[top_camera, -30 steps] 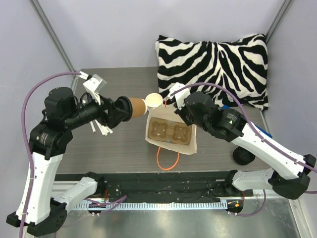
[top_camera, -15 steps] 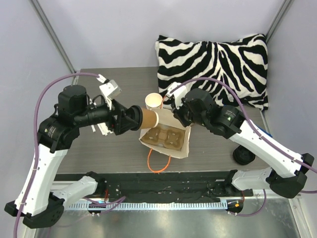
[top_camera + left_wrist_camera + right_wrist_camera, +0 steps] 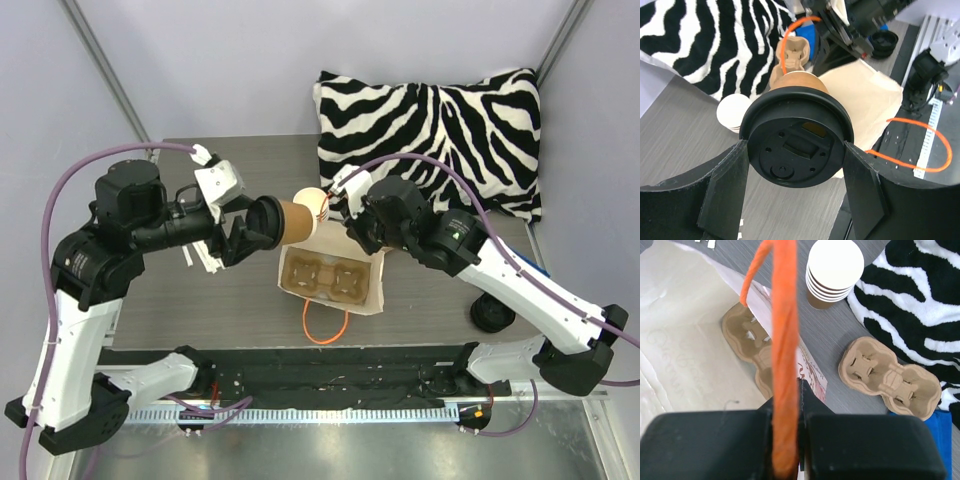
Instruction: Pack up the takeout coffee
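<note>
Nearest the bases, the free orange loop (image 3: pixel 325 326) is lying flat at 6 o'clock of the paper bag (image 3: pixel 378 288). The bag's mouth is facing the overhead camera, and a pulp carrier (image 3: pixel 322 277) is sitting inside. At the bag's 12 o'clock, the right gripper (image 3: pixel 786 426) is pinching the other orange handle (image 3: pixel 785 340), jaws fully closed on it, apparently lifting that wall to hold the mouth wide. At 10 o'clock, the left gripper (image 3: pixel 262 220) is clamping the takeout coffee (image 3: pixel 297 220) by its black lid, jaws spread to lid width. The cup is lying sideways, base pointing toward the right gripper, probably approaching the carrier. Beyond, the stack of cups (image 3: pixel 312 203) is standing before the zebra pillow (image 3: pixel 430 130).
</note>
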Robot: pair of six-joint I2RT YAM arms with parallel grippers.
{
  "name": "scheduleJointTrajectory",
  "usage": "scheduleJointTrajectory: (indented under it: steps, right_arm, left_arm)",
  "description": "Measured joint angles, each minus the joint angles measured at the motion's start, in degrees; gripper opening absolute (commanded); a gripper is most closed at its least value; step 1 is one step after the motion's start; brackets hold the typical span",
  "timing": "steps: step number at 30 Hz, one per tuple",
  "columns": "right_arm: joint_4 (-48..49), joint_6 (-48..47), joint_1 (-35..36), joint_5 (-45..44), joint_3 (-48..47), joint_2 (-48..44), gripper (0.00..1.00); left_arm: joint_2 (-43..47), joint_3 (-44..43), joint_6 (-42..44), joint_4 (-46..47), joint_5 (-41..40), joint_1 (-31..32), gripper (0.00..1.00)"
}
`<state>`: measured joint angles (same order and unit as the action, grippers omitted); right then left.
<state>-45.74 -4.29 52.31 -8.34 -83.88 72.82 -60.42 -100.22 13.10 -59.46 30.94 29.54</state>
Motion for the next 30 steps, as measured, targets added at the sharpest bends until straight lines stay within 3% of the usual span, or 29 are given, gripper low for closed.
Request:
scheduleJointTrajectory:
  steps: [5,11,20,30]
  right_arm:
    - [0.0,0.2,0.0,1.5,-0.8,0.0,0.01]
    - [-0.1,1.8,0.0,1.4,-2.1,1.0,0.01]
    - [0.3,7.0,-0.1,-1.0,-3.0,1.5,0.01]
    - [0.7,10.8,-0.1,-1.0,-3.0,2.4,0.01]
  left_arm:
    - [0.1,2.9,2.4,-0.6,-0.7,3.5,0.17]
    - [0.5,8.0,2.2,1.0,-9.6,10.1,0.17]
    - [-0.1,13.1,-7.4,6.5,-24.2,18.3,0.14]
    - [-3.3,19.5,-18.8,13.3,-40.0,25.7,0.19]
